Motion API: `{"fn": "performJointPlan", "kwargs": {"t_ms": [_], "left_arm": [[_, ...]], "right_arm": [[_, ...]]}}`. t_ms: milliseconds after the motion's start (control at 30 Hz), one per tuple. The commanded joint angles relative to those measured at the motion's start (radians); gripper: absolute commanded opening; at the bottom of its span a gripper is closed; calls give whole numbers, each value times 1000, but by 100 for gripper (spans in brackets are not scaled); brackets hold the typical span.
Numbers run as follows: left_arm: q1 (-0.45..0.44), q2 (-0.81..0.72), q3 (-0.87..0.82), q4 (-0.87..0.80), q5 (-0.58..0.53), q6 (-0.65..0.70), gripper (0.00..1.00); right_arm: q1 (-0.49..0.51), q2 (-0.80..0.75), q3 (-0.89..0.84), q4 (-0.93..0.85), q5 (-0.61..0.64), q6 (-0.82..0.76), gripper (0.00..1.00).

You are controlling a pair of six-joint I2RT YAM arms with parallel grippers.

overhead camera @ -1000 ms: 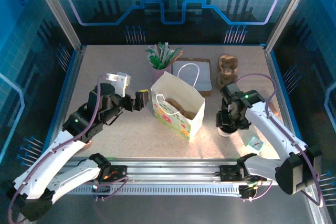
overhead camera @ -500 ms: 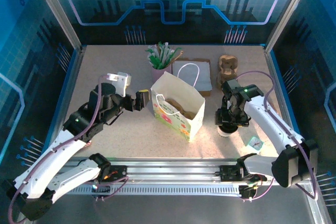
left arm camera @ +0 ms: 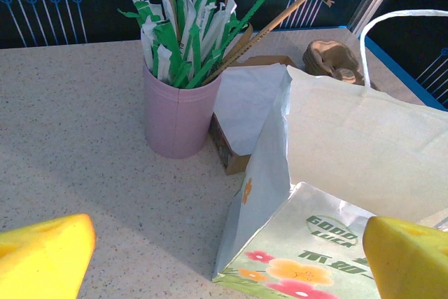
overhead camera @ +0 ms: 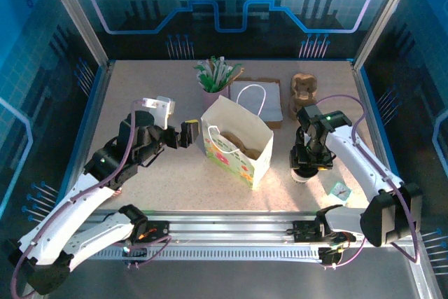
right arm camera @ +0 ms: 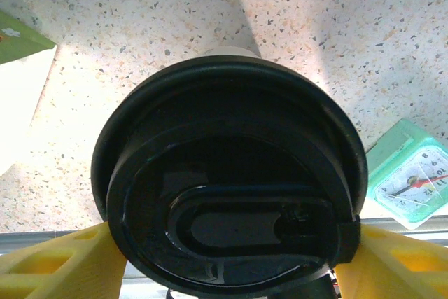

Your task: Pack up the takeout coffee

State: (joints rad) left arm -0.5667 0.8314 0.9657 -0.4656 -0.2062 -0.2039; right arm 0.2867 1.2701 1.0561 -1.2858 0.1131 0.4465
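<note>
lid (right arm camera: 227, 173) on white cup (overhead camera: 301, 176), sachets (left arm camera: 178, 29) in pink cup (left arm camera: 180, 117)

paper bag (left arm camera: 329, 166) — green print, seemingly "GOOD LUCK" | line beneath — blurred, unreadable

Takeout coffee (overhead camera: 300, 176): small white paper cup (right arm camera: 227, 51) standing upright on the speckled tabletop (right arm camera: 140, 19), right half, toward the near edge. Black round plastic lid (right arm camera: 227, 173) seated level on top, covering the mouth; glossy, with a raised rim and an oval recess in its near half. Cup body mostly hidden beneath the lid: a pale sliver at the far side, white base in the top view.
</note>
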Motion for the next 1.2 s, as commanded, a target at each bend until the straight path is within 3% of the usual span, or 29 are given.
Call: {"fn": "performJointPlan", "kwargs": {"t_ms": [0, 267, 533, 1167], "left_arm": [[5, 0, 7, 8, -2, 15, 99], [6, 1, 7, 7, 0, 15, 99], [5, -6, 5, 8, -2, 17, 99], [5, -18, 5, 12, 0, 15, 99]], "right_arm": [[-14, 12, -1, -10, -26, -17, 74], [-13, 10, -5, -2, -41, -29, 73], [-12, -15, -1, -10, -78, -41, 64], [15, -12, 11, -25, -45, -36, 59]]}}
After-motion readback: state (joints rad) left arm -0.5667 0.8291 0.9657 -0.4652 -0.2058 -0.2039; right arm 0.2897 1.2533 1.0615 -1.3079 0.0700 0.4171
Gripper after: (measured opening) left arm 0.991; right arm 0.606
